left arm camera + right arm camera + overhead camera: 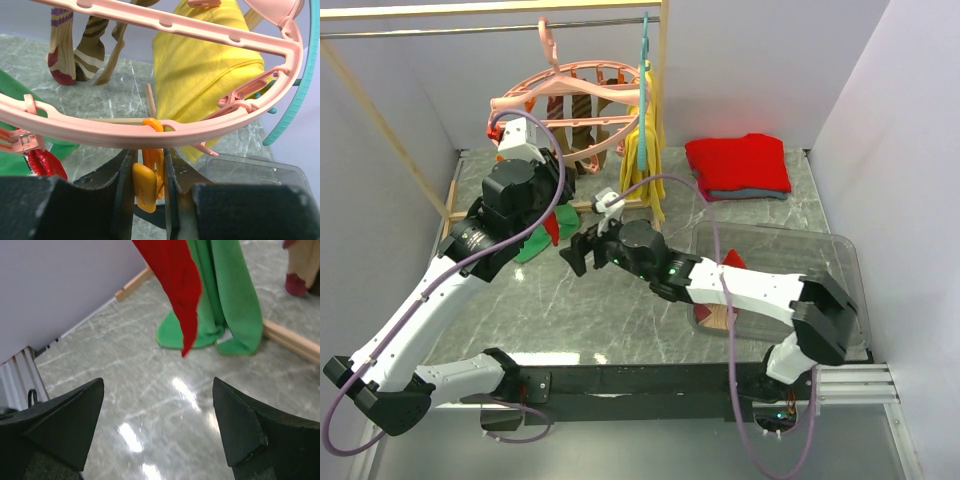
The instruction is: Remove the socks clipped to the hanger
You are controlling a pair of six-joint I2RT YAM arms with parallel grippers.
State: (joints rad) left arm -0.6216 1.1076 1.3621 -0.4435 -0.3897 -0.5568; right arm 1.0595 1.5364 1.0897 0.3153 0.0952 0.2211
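Much of the hanger [520, 101] is hard to read from above. The left arm covers its near-left rim, and the one yellow cloth [646, 140], hung on the teal hanger [644, 60], hides its right side. The hanger hangs from the rail at the back, over the desk [620, 310].

The left wrist view settles the grip: the left hand [149, 161] is clamped on a single orange clip [145, 187] dangling from the pink ring, with one finger pressed to each side of it.

Beyond the ring hang two striped socks [80, 45], side by side, their tops cut off by the frame edge. A third tan strip beside them is too partial to name. At the ring's lower left a bunch of red fabric sits under a pink clip, half hidden by the hand's finger.

One red sock [177, 280] hangs in front of the right hand [159, 390]; its top is out of frame. This hand's fingers stand wide apart and hold nothing, well above the desk. The sock's tip is beyond them — not between them. A green cloth [227, 305] hangs just behind the sock, its end pooled on the desk by the wooden rail [292, 342].

The right arm crosses the one clear bin [830, 260] on the right. A red scrap and a brownish one show inside (too covered to count). One folded red garment [738, 162] lies at the back right.
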